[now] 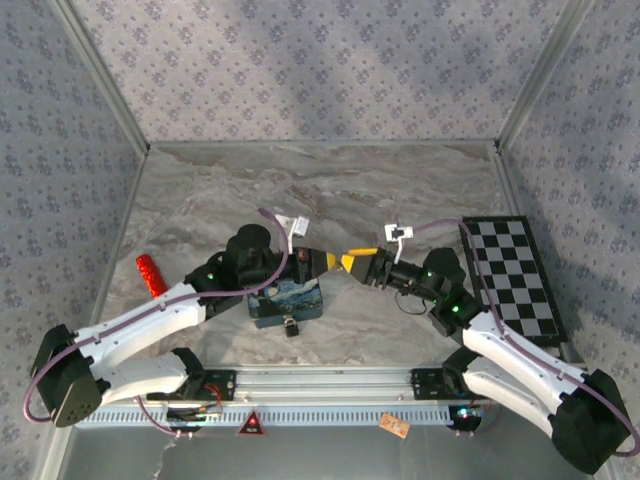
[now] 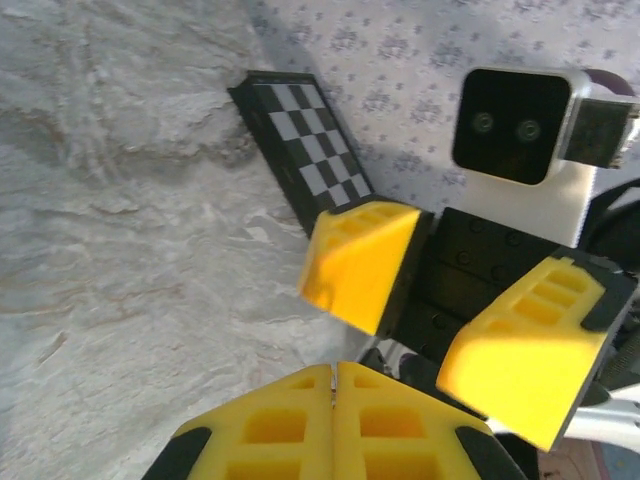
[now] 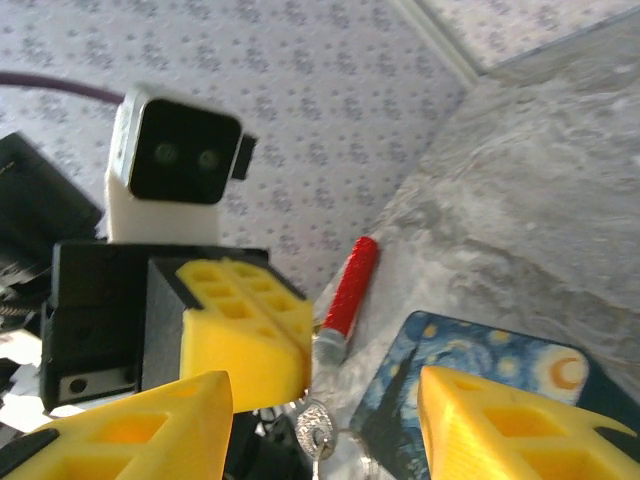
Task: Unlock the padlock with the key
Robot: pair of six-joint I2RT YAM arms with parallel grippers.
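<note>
marble table, patterned walls around it. left gripper clenched on the key, silvery tip poking out, above the blue starry-night tin. right gripper released, jaws apart and empty, just right of the left one, facing it. padlock lies touching the tin's near side.

we see the left arm and right arm both angled inward, elbows out, wrists facing each other. left gripper: fingers pressed flat together. right gripper: fingers spread with a wide gap, tips almost meeting the left's.
</note>
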